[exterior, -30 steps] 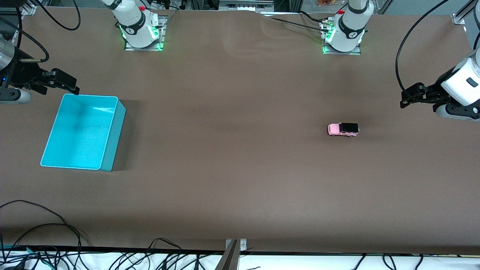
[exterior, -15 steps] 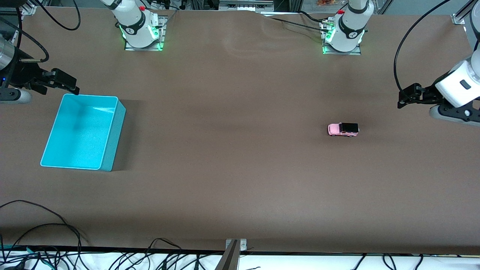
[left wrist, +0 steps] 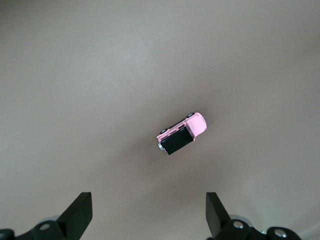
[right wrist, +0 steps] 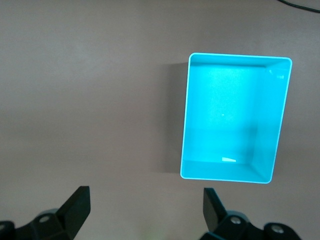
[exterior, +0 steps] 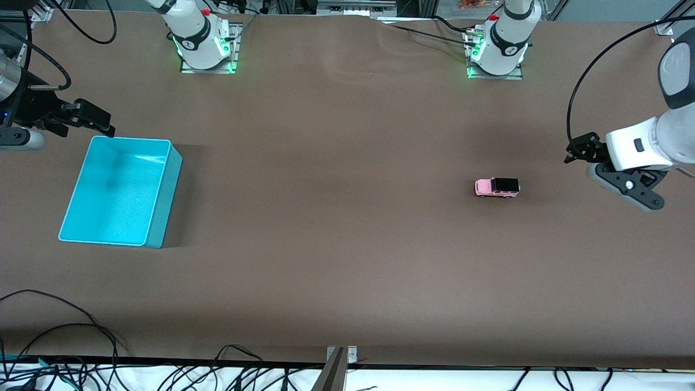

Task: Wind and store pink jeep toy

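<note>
Left claw (exterior: pixel 576 149) hangs in the air over the worktop (exterior: pixel 347 244) at the left arm's end, fingers apart and holding nothing. Seen from the front, the jeep (exterior: pixel 497 188) stands on its wheels on bare worktop, well apart from that claw, toward the left arm's end and roughly midway between the robots' edge and the camera's edge. Its pink nose points toward the right arm's end, its black roof toward the left arm's. Right claw (exterior: pixel 89 120) waits at the right arm's end, fingers apart and empty, over the corner of the bin (exterior: pixel 163 195) that lies toward the robots' edge. The turquoise bin has nothing in it and sits well apart from the jeep.

From the left wrist, both fingers (left wrist: pixel 80 216) of the left claw (left wrist: pixel 148 216) stand wide, and the jeep (left wrist: pixel 181 134) lies on the worktop (left wrist: pixel 75 75) between their lines, clear of both.

From the right wrist, the right claw (right wrist: pixel 144 212) shows its fingers (right wrist: pixel 76 207) spread, with the bin (right wrist: pixel 189 115) on the worktop (right wrist: pixel 85 85), untouched
</note>
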Controlling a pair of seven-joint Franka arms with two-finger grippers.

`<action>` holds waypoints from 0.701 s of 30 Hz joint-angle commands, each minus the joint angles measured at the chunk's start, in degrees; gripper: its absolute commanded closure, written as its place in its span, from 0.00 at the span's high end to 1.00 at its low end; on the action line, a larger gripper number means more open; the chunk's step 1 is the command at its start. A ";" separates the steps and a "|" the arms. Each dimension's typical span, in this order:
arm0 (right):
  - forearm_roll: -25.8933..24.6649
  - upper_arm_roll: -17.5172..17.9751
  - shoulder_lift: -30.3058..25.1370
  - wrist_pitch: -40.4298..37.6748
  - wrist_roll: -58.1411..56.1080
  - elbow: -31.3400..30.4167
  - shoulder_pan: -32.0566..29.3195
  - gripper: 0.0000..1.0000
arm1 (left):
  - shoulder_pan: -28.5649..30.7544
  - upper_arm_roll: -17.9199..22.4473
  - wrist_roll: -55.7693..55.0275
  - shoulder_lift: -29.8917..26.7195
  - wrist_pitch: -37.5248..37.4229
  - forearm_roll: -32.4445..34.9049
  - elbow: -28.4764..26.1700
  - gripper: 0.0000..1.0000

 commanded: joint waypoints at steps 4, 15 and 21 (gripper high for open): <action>-0.28 0.04 0.32 -0.38 -0.24 1.27 0.16 1.00 | 0.25 -0.24 14.80 2.37 4.55 0.55 -1.25 1.00; -0.28 0.04 0.32 -0.38 -0.33 1.27 0.16 1.00 | -0.36 -0.33 32.47 3.52 14.04 0.64 -9.41 1.00; -0.28 0.04 0.32 -0.38 -0.24 1.27 0.16 1.00 | -0.54 -0.59 38.28 3.52 21.33 0.64 -16.97 1.00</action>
